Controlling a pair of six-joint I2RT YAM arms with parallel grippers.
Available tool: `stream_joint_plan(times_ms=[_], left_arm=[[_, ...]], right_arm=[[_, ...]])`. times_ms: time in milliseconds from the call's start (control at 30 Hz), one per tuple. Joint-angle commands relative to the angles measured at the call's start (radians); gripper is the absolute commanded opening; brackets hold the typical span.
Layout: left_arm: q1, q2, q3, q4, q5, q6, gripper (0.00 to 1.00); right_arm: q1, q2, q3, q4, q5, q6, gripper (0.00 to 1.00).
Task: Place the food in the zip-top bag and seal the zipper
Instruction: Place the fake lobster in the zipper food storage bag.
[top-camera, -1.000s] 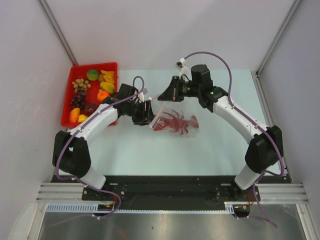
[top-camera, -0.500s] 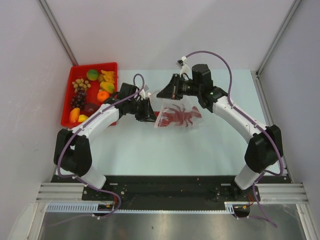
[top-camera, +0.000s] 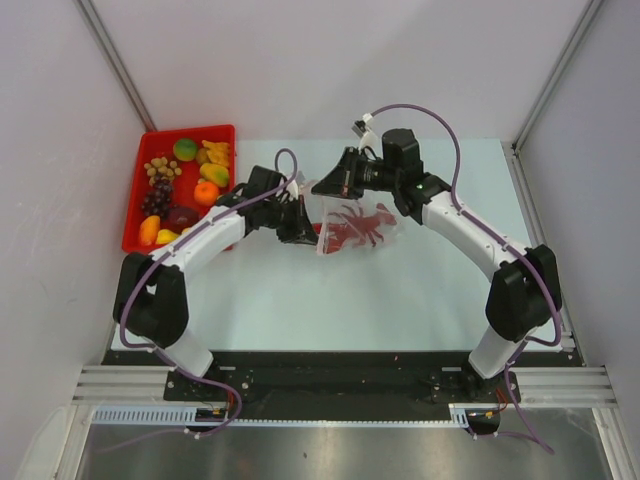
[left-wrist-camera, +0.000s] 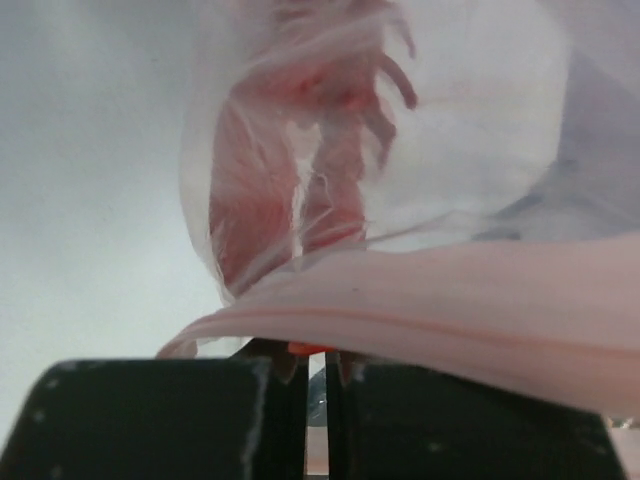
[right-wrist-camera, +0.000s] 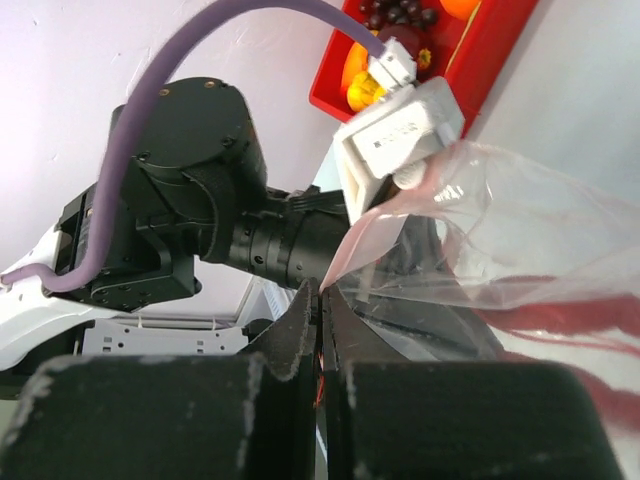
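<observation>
Top external view puts a red tray (top-camera: 190, 129) at the upper left of the frame, on the pale table (top-camera: 330, 300), with the food (top-camera: 185, 150) heaped inside it: orange, yellow and green toy pieces beside a dark grape bunch (top-camera: 157, 197). Just right of the tray, the left arm (top-camera: 200, 240) stretches toward frame centre, where the left gripper (top-camera: 303, 230) meets the left edge of the zip-top bag (top-camera: 358, 225). The clear pouch with a red toy lobster inside is held between the two arms in the middle of the frame. The left wrist view shows that gripper's black fingers (left-wrist-camera: 150, 420) drawn to a thin slit with a sliver of the bag's edge pinched in it, and the zipper (left-wrist-camera: 470, 300), a pale pink strip, sweeping across just above them. At the bag's upper left corner the right gripper (top-camera: 328, 188) is clamped tight; the right wrist view shows its fingers (right-wrist-camera: 290, 330) pressed together on the pink mouth edge, the clear plastic billowing toward the right of that frame. Behind it sit the left arm's wrist and a corner of the tray. The right arm (top-camera: 470, 235) bends away to the lower right of the overhead frame
</observation>
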Motion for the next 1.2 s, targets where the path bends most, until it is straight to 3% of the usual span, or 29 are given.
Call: stream_joint_plan(times_ms=[0,267,400,567,800,1167], left_arm=[[0.034,-0.033,0.051,0.075,0.01,-0.028,0.0],[0.07,-0.18,0.074,0.136,0.009,0.064,0.0],[0.054,-0.232,0.087,0.23,-0.011,0.094,0.0],[0.033,-0.13,0.274,0.041,0.028,0.122,0.0],[0.036,-0.052,0.472,-0.346,0.098,0.271,0.0],[-0.012,0.034,0.543,-0.505,0.128,0.355,0.0]], right_arm=[[-0.02,-0.025,0.011,0.042,-0.038,-0.009,0.0],[-0.094,-0.053,-0.003,-0.098,-0.046,-0.042,0.0],[-0.088,-0.059,-0.021,-0.049,-0.099,0.006,0.0],[-0.078,-0.064,-0.025,0.127,-0.19,0.07,0.0],[-0.074,-0.108,-0.026,0.051,-0.188,-0.157,0.0],[-0.051,-0.067,-0.098,0.348,-0.305,0.061,0.0]])
